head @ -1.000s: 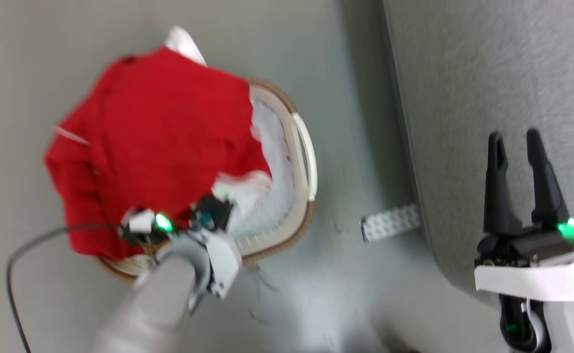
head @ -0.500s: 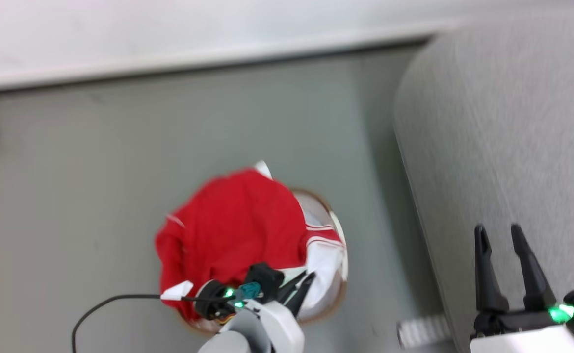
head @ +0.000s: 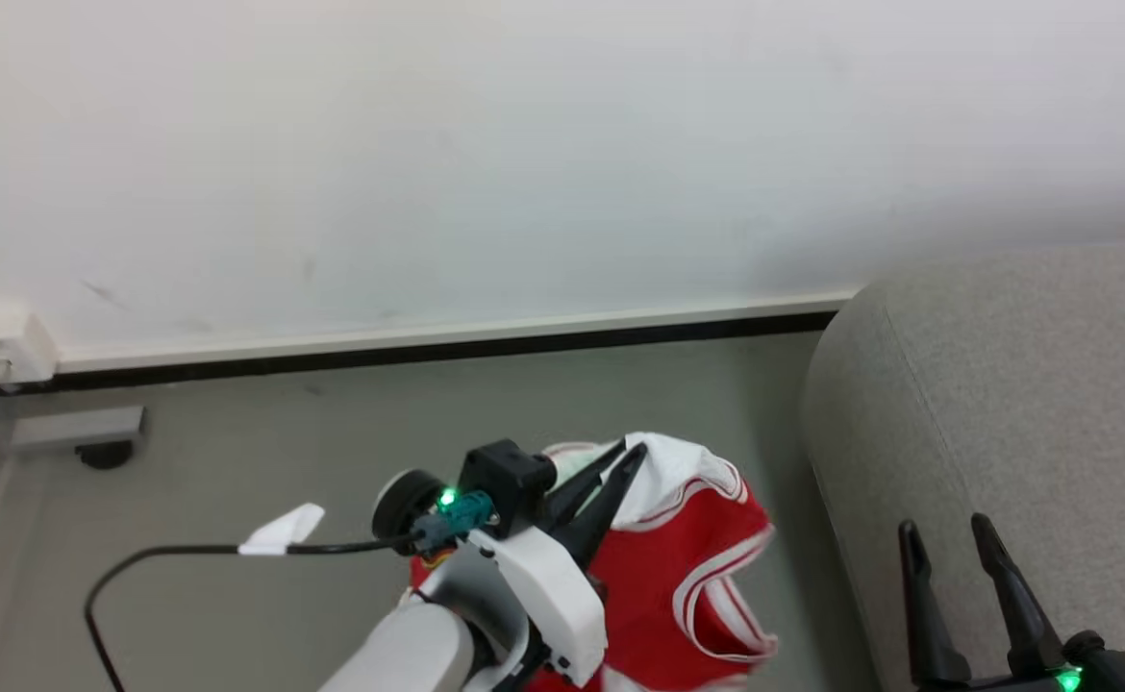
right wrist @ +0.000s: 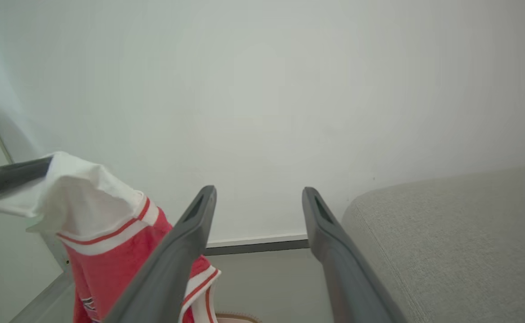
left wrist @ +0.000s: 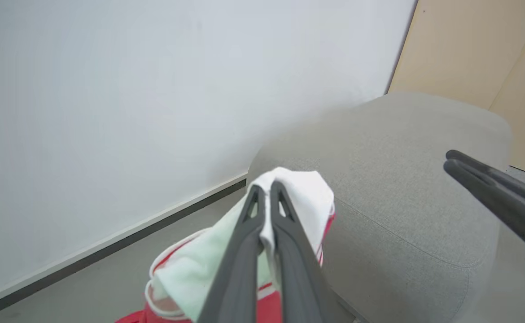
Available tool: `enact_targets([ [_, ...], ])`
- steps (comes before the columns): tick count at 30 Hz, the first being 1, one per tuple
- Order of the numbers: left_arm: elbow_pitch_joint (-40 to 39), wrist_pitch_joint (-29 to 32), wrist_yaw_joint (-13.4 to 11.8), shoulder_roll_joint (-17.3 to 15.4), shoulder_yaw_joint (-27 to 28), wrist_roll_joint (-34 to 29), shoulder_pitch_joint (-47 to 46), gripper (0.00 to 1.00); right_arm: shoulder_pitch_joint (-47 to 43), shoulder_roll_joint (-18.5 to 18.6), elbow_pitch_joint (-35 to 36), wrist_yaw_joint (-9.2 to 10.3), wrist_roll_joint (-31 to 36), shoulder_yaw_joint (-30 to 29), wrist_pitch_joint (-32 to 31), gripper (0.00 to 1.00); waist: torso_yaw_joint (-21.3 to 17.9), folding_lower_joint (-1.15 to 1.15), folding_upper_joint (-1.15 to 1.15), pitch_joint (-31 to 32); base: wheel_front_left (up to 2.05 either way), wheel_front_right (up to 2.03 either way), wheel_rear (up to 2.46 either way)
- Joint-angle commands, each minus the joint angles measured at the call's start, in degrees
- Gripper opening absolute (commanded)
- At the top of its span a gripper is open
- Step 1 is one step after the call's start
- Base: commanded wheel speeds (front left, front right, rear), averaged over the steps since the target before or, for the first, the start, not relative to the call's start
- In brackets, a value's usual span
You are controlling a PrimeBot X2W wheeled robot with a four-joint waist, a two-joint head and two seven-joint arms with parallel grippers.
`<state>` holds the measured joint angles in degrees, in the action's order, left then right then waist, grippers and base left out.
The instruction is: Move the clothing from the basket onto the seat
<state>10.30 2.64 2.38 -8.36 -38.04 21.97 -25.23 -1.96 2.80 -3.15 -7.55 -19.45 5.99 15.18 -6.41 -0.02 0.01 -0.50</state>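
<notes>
Light is coming in bright, even and diffuse; source direction cannot be told. White wall (head: 562, 144) is washing out toward the top of the head view. Grey seat (head: 1024, 384) is casting a soft, dim band onto the floor (head: 774, 404) beside it. Green indicator light (head: 446, 498) is blooming slightly. Lower hem of the red jersey (head: 687, 577) is smearing. In the left wrist view the seat's far edge is blurring into the wall, and the right gripper (left wrist: 447, 161) is looking soft at the frame edge. In the right wrist view its fingers (right wrist: 186, 251) are looming large and slightly unsharp.
</notes>
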Motion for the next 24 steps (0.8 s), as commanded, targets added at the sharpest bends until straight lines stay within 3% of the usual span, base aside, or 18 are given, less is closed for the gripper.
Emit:
enact_targets([
  [1,-2.01,0.84,-0.25,-0.93,0.38,0.35,-0.01,0.00,-0.49,0.36,0.39,0.12,1.17,0.40,-0.04,1.00,0.24,0.02,-0.01,1.31,0.00,0.00,0.00],
  [12,-12.07,6.21,-1.35,-4.49,1.86,0.86,-1.68,0.00,2.37,9.66,3.42,0.12,1.56,6.85,-0.04,1.00,0.36,0.02,-0.01,3.44,0.00,0.00,0.00],
  [24,-13.31,7.47,-1.06,-4.29,0.47,1.12,-2.14,0.00,16.05,27.40,3.99,0.12,-6.41,28.17,-2.76,1.00,1.38,0.02,-0.01,4.89,0.00,0.00,0.00],
])
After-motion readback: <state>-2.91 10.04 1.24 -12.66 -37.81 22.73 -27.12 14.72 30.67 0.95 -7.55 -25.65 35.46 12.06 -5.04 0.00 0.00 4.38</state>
